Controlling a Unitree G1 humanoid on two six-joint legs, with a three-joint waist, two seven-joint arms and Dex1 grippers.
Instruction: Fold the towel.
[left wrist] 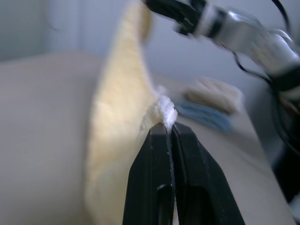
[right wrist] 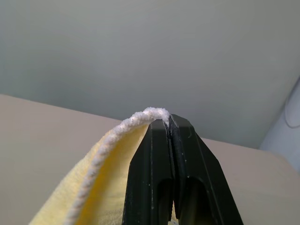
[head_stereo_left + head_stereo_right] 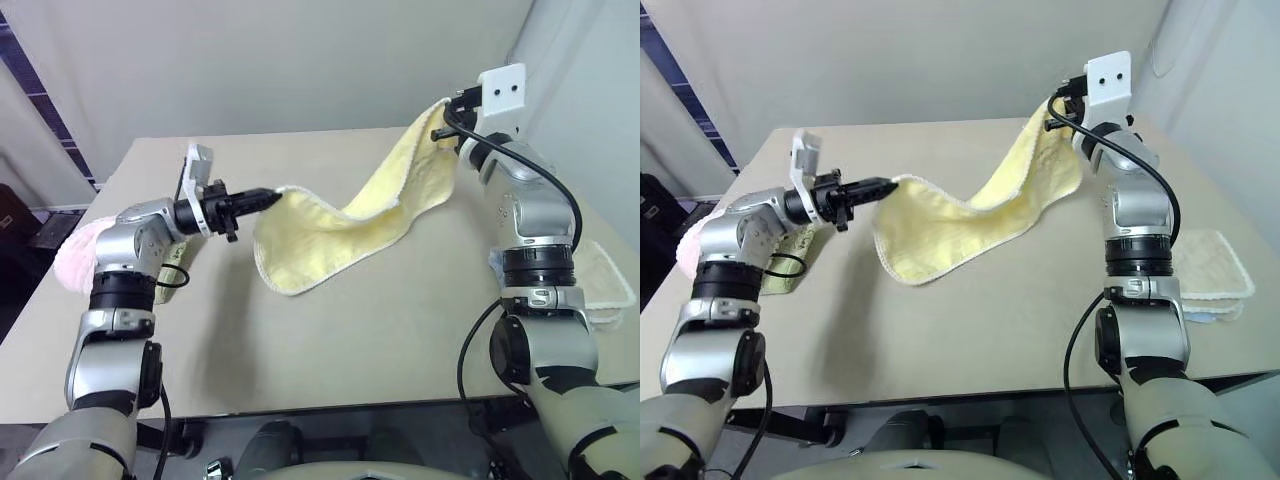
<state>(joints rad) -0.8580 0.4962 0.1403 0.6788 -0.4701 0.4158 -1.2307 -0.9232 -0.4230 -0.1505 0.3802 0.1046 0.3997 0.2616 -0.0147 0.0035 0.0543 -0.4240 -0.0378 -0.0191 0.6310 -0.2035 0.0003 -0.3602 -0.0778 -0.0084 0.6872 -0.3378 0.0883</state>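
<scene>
I have the left end effector (image 3: 268, 197) and right end effector (image 3: 438, 133) each pinching a corner hem of the towel (image 3: 330, 235), which sags limp and light between them.

Five towels (image 3: 330, 235), two end effectors (image 3: 272, 197)

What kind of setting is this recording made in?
Probably a lab or test room, not a home: a plain beige table against bare pale walls, with spare folded towels set at its edge while both grippers hold the yellow towel.
</scene>
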